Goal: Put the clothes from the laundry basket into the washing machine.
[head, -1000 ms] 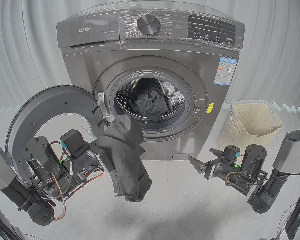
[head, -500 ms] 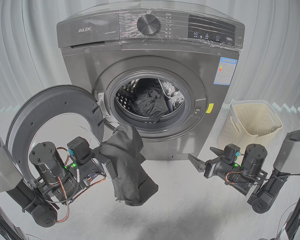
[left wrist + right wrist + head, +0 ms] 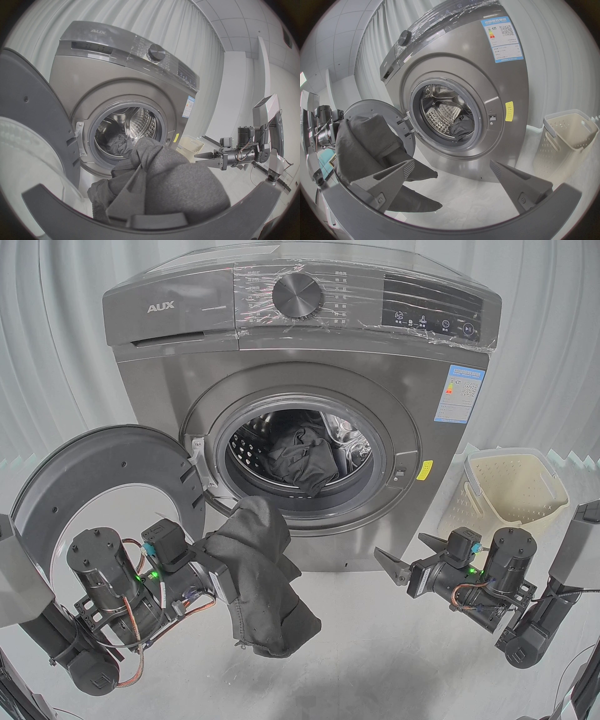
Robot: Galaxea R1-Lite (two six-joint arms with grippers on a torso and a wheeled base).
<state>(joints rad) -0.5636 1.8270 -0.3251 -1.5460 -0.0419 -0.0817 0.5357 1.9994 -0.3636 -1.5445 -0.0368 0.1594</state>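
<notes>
The grey washing machine [image 3: 300, 365] stands in front of me with its round door [image 3: 94, 471] swung open to the left. A dark garment [image 3: 303, 459] lies inside the drum. My left gripper [image 3: 226, 566] is shut on a dark grey garment [image 3: 262, 571], which hangs just below the lower left of the drum opening; the cloth [image 3: 175, 184] drapes over and hides the fingers. My right gripper [image 3: 398, 544] is held open and holds nothing, low in front of the machine's right side. The cream laundry basket [image 3: 512, 490] stands on the floor to the right of the machine.
The open door [image 3: 28, 103] juts out right beside my left arm. A white curtain [image 3: 550, 334] hangs behind the machine. Pale floor [image 3: 375, 646] lies in front of the machine between both arms.
The left gripper with its garment sank a little and drew slightly back from the drum's rim. The head view then shifted, so the machine looks closer. The right arm has moved a short way at about the same height.
</notes>
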